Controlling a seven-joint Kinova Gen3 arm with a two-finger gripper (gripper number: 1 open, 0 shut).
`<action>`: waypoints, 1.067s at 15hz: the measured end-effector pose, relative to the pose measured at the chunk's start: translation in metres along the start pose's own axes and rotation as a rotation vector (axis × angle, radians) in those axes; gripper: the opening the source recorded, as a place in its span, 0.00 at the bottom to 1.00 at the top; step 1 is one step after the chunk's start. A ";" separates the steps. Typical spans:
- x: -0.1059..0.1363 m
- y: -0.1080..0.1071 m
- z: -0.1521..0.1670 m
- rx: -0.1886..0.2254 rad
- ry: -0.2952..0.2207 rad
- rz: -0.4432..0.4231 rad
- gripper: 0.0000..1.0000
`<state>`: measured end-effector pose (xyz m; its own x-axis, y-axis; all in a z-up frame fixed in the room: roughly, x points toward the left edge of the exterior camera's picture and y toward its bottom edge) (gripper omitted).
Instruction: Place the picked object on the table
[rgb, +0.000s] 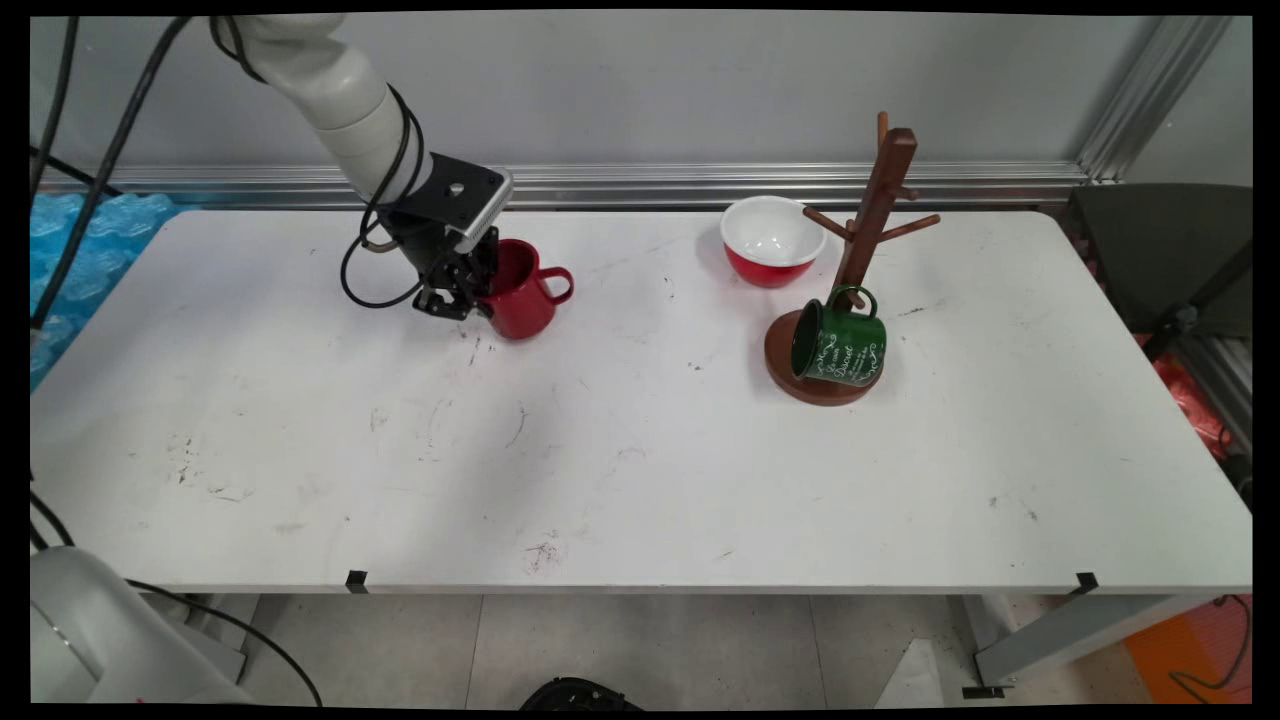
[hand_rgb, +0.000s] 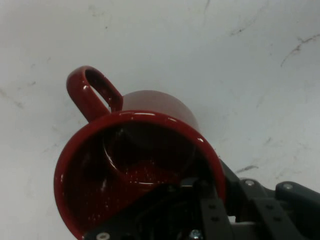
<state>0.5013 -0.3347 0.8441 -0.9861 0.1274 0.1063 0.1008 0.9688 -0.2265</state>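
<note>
gripper (rgb: 478, 300) – clamped on red mug (rgb: 522, 290) rim (one finger inside) | mug tilted, so lifted | handle (hand_rgb: 92, 92) free – faces away

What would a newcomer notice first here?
The gripper at the tilted red mug's rim, one finger inside it, over the table's left half. To the right, a green mug hangs from the wooden mug tree's low peg, a red bowl behind it.

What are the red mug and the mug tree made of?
The red mug looks like enamelled metal: thin rim, glossy highlights in the hand view. Glazed ceramic is possible too. The mug tree looks like dark-stained wood: brown, with peg branches and a round base.
</note>
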 end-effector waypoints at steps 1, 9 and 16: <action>0.000 0.000 0.003 0.000 -0.001 0.002 0.00; 0.005 -0.005 0.018 0.003 -0.001 -0.012 0.00; 0.011 -0.007 0.026 0.007 0.010 -0.016 1.00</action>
<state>0.4862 -0.3458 0.8222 -0.9863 0.1142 0.1192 0.0843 0.9693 -0.2311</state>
